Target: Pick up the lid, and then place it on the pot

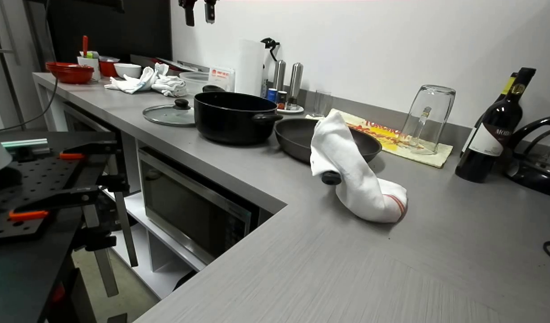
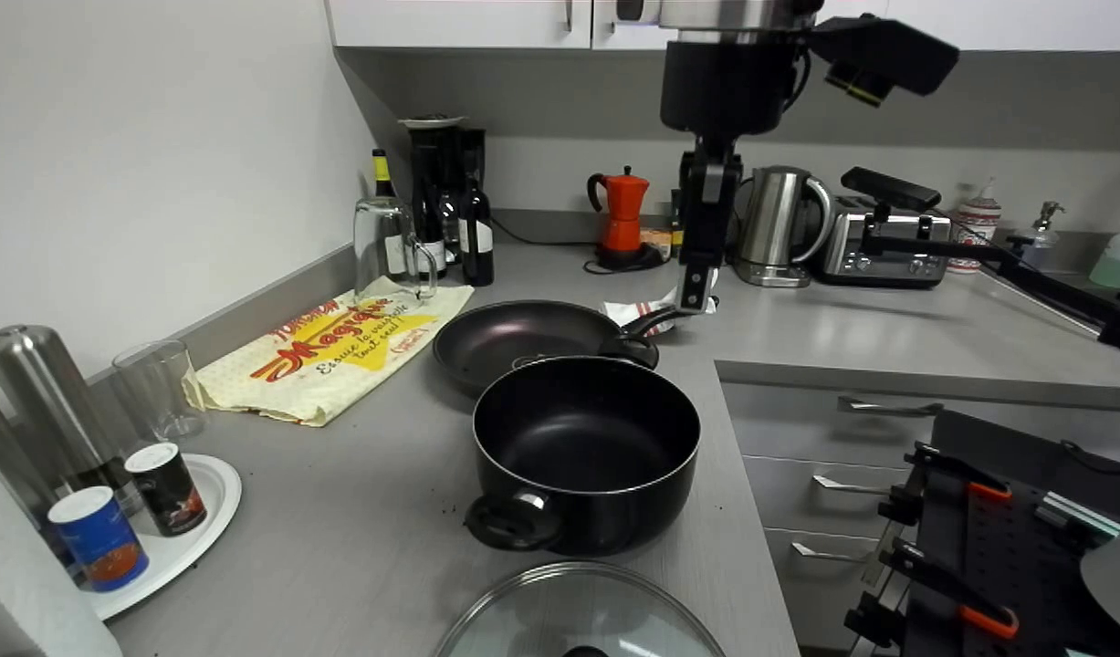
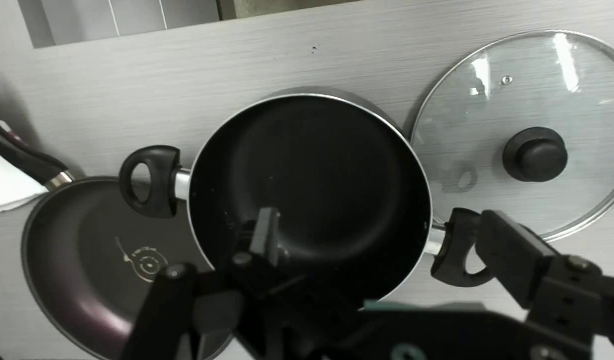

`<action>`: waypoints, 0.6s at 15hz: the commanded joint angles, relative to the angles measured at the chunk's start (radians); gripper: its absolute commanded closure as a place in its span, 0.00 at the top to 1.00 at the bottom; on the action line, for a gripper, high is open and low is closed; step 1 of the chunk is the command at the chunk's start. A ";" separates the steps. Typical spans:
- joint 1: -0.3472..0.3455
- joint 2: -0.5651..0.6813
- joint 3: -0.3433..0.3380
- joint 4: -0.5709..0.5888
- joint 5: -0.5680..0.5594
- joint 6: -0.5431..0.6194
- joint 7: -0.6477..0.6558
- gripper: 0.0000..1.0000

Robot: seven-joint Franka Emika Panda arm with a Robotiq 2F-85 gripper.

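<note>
The lid is a flat, round glass disc with a metal rim and black knob. It lies on the counter beside the pot in both exterior views (image 1: 162, 115) (image 2: 560, 613) and in the wrist view (image 3: 536, 154). The black pot stands uncovered in both exterior views (image 1: 232, 120) (image 2: 589, 433) and in the wrist view (image 3: 312, 165). One pot handle reaches close to the lid's rim. My gripper is open and empty, high above the counter, in both exterior views (image 1: 200, 19) (image 2: 696, 294). In the wrist view its spread fingers (image 3: 380, 222) appear over the pot and its handle.
A dark pan (image 2: 514, 333) sits beside the pot, with a white cloth (image 1: 346, 157) at its handle. A glass jug (image 2: 386, 242) stands on a yellow towel (image 2: 340, 351). A plate (image 2: 217, 484) with shakers and a paper towel roll (image 1: 249, 67) stand along the wall.
</note>
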 commanded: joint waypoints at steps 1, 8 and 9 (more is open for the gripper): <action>0.048 0.077 -0.001 -0.004 0.028 0.092 -0.057 1.00; 0.114 0.217 0.028 0.003 0.057 0.210 -0.108 1.00; 0.118 0.243 0.031 0.011 0.054 0.217 -0.108 1.00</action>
